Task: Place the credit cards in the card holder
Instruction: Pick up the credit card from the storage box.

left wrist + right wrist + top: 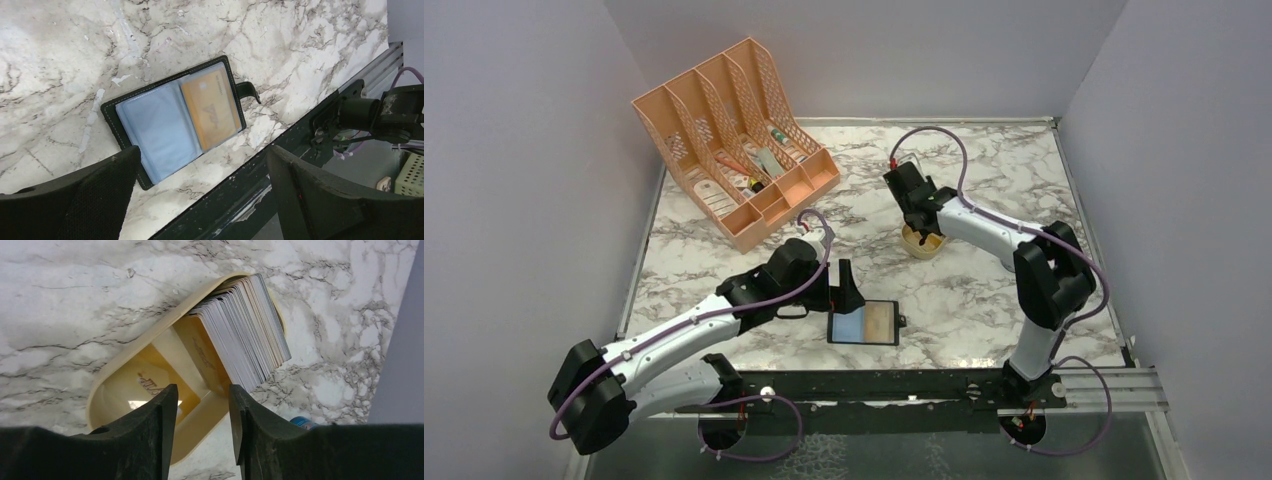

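Your top view looks down from above and behind the arm bases, far enough off to take in the whole counter (pixel 1004 180). Your left wrist camera faces steeply down between the fingers of the left gripper (pixel 202 160), close over the open card holder (pixel 172 120) by the counter's near edge; the top view shows that same holder at bottom centre. Your right wrist camera faces down past the right gripper (pixel 202 392), very close over the tin (pixel 120 390) of credit cards (pixel 245 330); the top view shares that tin, right of centre.
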